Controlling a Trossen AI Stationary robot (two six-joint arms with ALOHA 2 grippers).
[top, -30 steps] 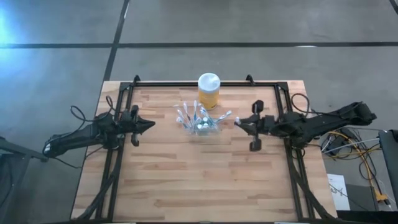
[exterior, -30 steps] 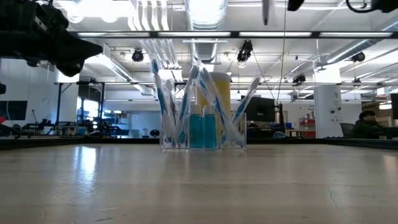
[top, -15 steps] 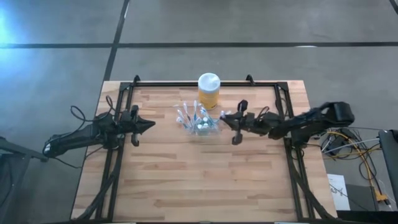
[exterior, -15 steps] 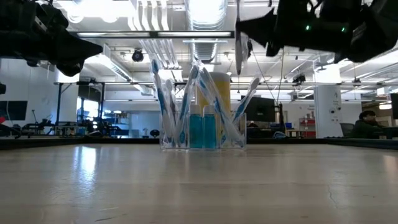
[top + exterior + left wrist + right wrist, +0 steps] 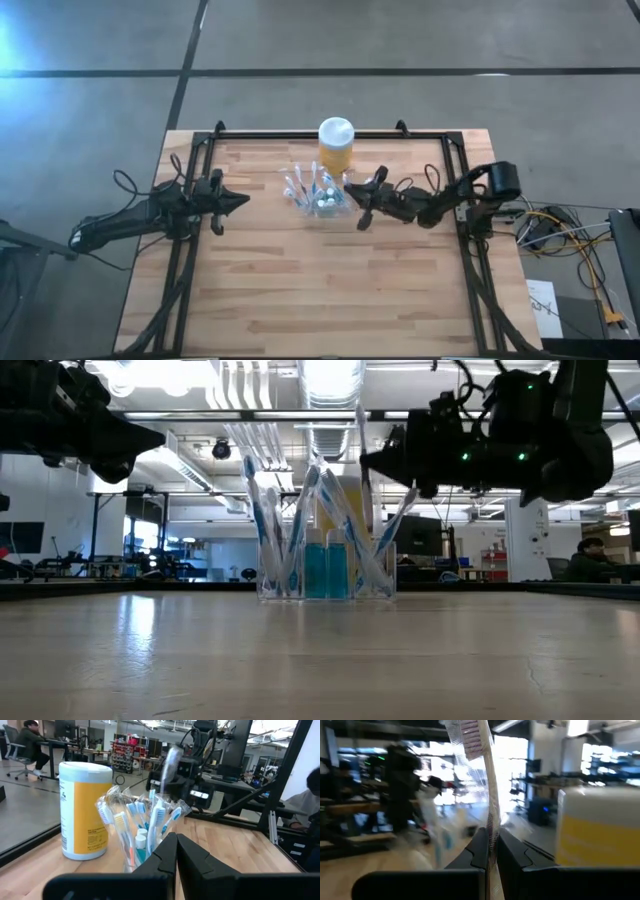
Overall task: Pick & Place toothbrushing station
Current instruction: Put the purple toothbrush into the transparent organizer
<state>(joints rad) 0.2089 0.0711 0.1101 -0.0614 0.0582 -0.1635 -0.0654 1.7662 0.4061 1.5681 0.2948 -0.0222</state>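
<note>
The see-through holder [image 5: 322,200] stands on the table's far middle, holding several blue and white toothbrushes and small white-capped tubes; it also shows in the low view [image 5: 325,565] and the left wrist view [image 5: 142,837]. My right gripper [image 5: 351,190] hovers just right of the holder, shut on a clear-wrapped toothbrush [image 5: 479,750] with a pink bristle head. In the low view the gripper [image 5: 370,460] is level with the tops of the standing brushes. My left gripper [image 5: 243,200] is shut and empty, left of the holder. My right gripper pinches the wrapped toothbrush's handle [image 5: 493,827] between its two fingers, about mid-length. The fingers lie level, coming from the table's right, across the brush. The toothbrush [image 5: 365,480] stands upright, bristle head up, clear of the table.
A taller yellow jar [image 5: 336,145] with a white lid stands just behind the holder, toward the far edge. A black frame [image 5: 200,160] runs along the table's far, left and right sides. Bare wood lies in front of the holder.
My right gripper has gone toward the table's left edge and down, from the right side of the table to just beside the holder, carrying the toothbrush upright. The holder and my left gripper have stayed put.
</note>
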